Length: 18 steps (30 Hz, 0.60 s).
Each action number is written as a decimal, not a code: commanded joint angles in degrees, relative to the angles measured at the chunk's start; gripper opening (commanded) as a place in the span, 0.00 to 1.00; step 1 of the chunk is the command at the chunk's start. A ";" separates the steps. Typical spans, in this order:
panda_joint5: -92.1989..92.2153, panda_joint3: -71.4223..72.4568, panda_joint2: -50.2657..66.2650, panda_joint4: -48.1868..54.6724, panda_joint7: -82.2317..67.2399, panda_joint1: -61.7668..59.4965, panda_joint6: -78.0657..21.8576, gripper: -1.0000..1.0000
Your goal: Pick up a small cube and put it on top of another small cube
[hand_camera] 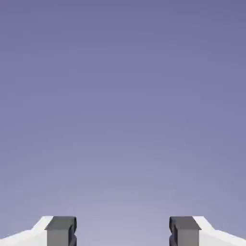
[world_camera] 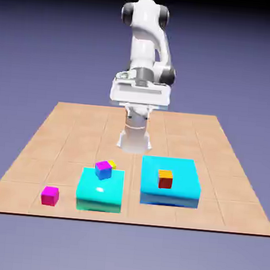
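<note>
Exterior view: arm folded up high at top centre, fingers (world_camera: pixel 140 97) far from everything, so nothing started. Pink cube (world_camera: pixel 49 195) sits alone on the worktop (world_camera: pixel 38 146), lower left, free to grab. Multicoloured cube (world_camera: pixel 104 169) rests on a cyan block (world_camera: pixel 100 195), centre.

Hand view: fingers (hand_camera: pixel 123 230) spread apart, empty, only backdrop between them.

The arm (world_camera: pixel 146 46) is glossy white, built of rounded, tube-like links with dark grey caps and bands at the joints. A wide, flat, boxy white hand (world_camera: pixel 140 93) with a grey band along its upper edge sits across its front. In the hand view the gripper (hand_camera: pixel 123 230) shows two small square grey fingertips (hand_camera: pixel 61 229) set on white sloping mounts.
</note>
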 commanded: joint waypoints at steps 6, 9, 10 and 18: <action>-2.32 -11.66 0.45 2.21 -14.95 8.49 -0.69 0.50; -3.48 -17.49 0.67 3.32 -22.43 12.73 -1.04 0.50; -3.87 -19.43 0.74 3.68 -24.92 14.15 -1.16 0.50; -6.97 -34.98 1.34 6.63 -44.86 25.46 -2.08 0.50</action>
